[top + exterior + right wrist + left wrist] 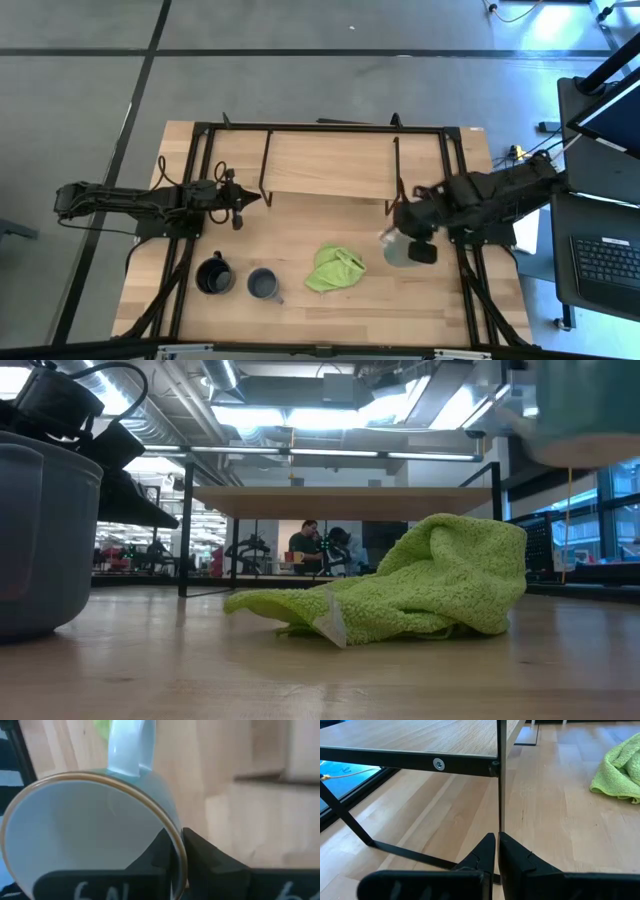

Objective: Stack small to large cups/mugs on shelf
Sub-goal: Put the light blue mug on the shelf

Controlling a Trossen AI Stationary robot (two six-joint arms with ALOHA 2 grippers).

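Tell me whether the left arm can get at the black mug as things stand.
Probably yes. The left end effector hangs shut beside the shelf, and the black mug stands upright on the table with open board between them; the grey-blue mug sits to its side, not in the way.

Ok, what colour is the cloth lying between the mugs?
Lime green; the cloth shows best in the low view.

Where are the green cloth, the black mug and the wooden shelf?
green cloth (334,268), high view, middle of its folds
black mug (213,275), high view, its rim
wooden shelf (325,164), high view, bare board top
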